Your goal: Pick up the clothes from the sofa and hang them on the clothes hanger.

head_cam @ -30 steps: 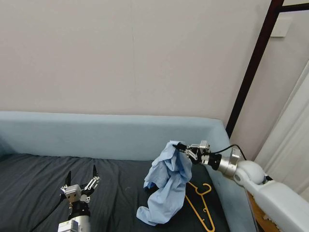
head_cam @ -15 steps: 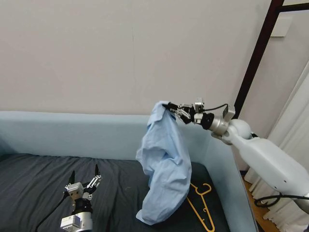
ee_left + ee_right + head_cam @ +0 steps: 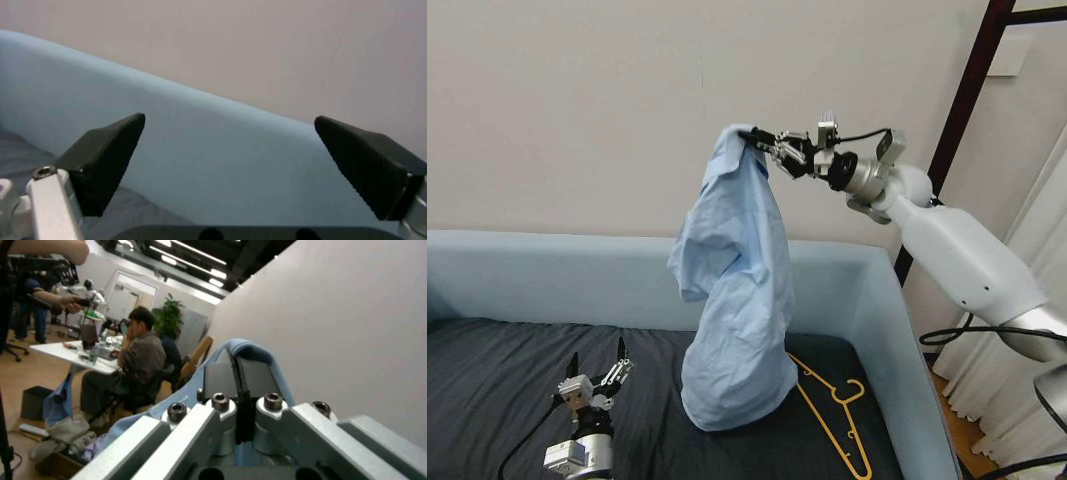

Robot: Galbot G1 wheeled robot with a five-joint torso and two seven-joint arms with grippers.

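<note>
— Light-blue cotton-like shirt (image 3: 732,300): where is it?
— It is up in the air in front of the pale wall, hanging in a long drape from the right gripper (image 3: 752,135). Its lower edge reaches the dark grey seat cushion (image 3: 507,370) of the pale-blue sofa (image 3: 577,280); whether it touches the cushion I cannot tell.
— How does that gripper hold it?
— The fingers are pressed together on a fold near the collar. In the right wrist view the two dark pads (image 3: 220,377) meet with blue cloth (image 3: 250,347) looped over them.
— And the other arm?
— The left gripper (image 3: 597,362) sits low over the seat, well apart from the shirt, with its fingers spread wide. The left wrist view shows its black tips (image 3: 110,150) far apart, with the sofa back between them.
— What differs from a second ago?
— The shirt was then bunched at backrest height with its tail on the cushion. The right arm has since raised it high above the backrest. The thin yellow hanger (image 3: 832,410) lying on the seat beside the shirt shows more of its length.
</note>
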